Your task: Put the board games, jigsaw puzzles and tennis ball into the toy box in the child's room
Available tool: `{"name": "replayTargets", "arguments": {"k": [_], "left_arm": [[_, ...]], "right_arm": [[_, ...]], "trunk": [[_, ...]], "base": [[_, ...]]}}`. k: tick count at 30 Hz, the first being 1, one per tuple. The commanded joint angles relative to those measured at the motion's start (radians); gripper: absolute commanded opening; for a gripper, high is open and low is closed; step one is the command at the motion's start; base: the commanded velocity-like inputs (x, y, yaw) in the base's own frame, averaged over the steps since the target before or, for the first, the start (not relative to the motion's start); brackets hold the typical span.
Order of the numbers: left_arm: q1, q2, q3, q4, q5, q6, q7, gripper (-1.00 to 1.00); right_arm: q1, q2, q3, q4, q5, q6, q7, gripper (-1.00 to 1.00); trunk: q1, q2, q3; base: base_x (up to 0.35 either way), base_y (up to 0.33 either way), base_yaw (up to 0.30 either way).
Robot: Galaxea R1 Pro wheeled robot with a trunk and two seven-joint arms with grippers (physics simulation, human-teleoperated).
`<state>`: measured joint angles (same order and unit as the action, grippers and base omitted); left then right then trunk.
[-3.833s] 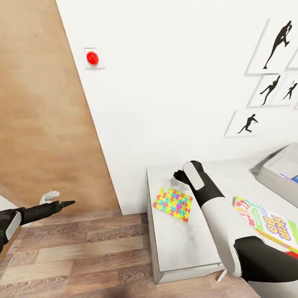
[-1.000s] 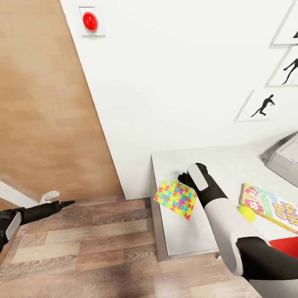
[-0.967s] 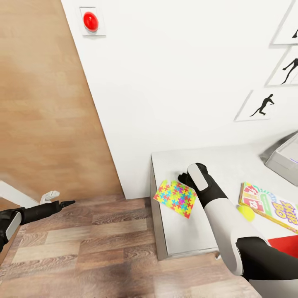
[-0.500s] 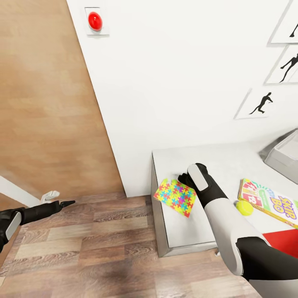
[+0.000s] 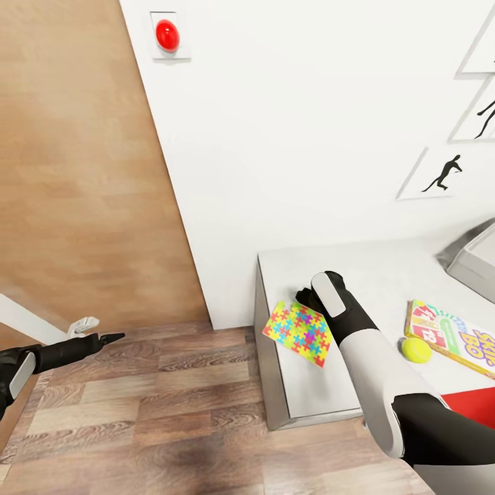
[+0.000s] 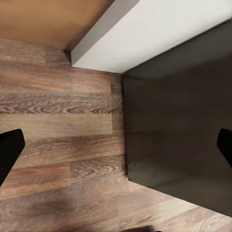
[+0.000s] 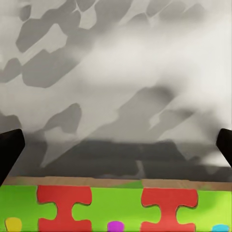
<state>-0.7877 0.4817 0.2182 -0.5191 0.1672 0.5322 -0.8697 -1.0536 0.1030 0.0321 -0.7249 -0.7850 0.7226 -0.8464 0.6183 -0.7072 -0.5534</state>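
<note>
A bright jigsaw puzzle (image 5: pixel 300 333) lies on the pale table (image 5: pixel 313 392), its corner reaching the table's left edge. My right gripper (image 5: pixel 306 297) hovers just beyond the puzzle, mostly hidden behind its wrist. In the right wrist view this gripper (image 7: pixel 116 145) is open over the mottled tabletop (image 7: pixel 116 72), with the puzzle's green-and-red edge (image 7: pixel 116 212) close below. The tennis ball (image 5: pixel 416 349) rests against the Skip-Bo board game (image 5: pixel 457 337). A corner of the toy box (image 5: pixel 478 258) shows at the far right. My left gripper (image 5: pixel 96 332) hangs open over the floor.
A red wall button (image 5: pixel 167 36) sits high on the white wall beside a wooden door panel (image 5: pixel 82 172). Baseball silhouette prints (image 5: pixel 440 175) hang above the table. A red chair seat (image 5: pixel 474 405) shows beside my right arm. Wood-plank floor (image 5: pixel 172 412) lies left of the table.
The whole view has shifted, so the camera moved. The tennis ball has come into view. The puzzle now lies nearer the table's left edge than 3.8 s ago. Both arms keep their pose.
</note>
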Motion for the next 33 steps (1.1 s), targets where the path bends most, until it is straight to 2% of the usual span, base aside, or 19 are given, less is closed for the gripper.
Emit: {"name": "replayTargets", "arguments": {"k": [1, 18, 24, 33], "left_arm": [[-0.001, 0.000, 0.001, 0.000, 0.005, 0.007, -0.002, 1.00], [-0.001, 0.000, 0.001, 0.000, 0.005, 0.008, -0.002, 1.00], [-0.001, 0.000, 0.001, 0.000, 0.005, 0.006, -0.002, 1.00], [-0.001, 0.000, 0.001, 0.000, 0.005, 0.007, -0.002, 1.00]], "right_arm": [[0.000, 0.000, 0.002, -0.001, -0.026, -0.005, -0.008, 1.00], [0.000, -0.002, 0.002, -0.001, -0.026, -0.006, -0.009, 1.00], [0.000, -0.025, 0.002, -0.001, -0.028, -0.006, -0.011, 1.00], [0.000, -0.034, 0.002, -0.001, -0.028, -0.006, -0.010, 1.00]], "trunk": [[0.000, -0.001, -0.001], [0.000, -0.001, -0.001], [0.000, -0.001, -0.001], [0.000, -0.001, -0.001]], "base": [[0.001, 0.020, 0.000], [0.037, 0.053, 0.000], [-0.038, -0.038, 0.000], [-0.061, -0.087, 0.000]]}}
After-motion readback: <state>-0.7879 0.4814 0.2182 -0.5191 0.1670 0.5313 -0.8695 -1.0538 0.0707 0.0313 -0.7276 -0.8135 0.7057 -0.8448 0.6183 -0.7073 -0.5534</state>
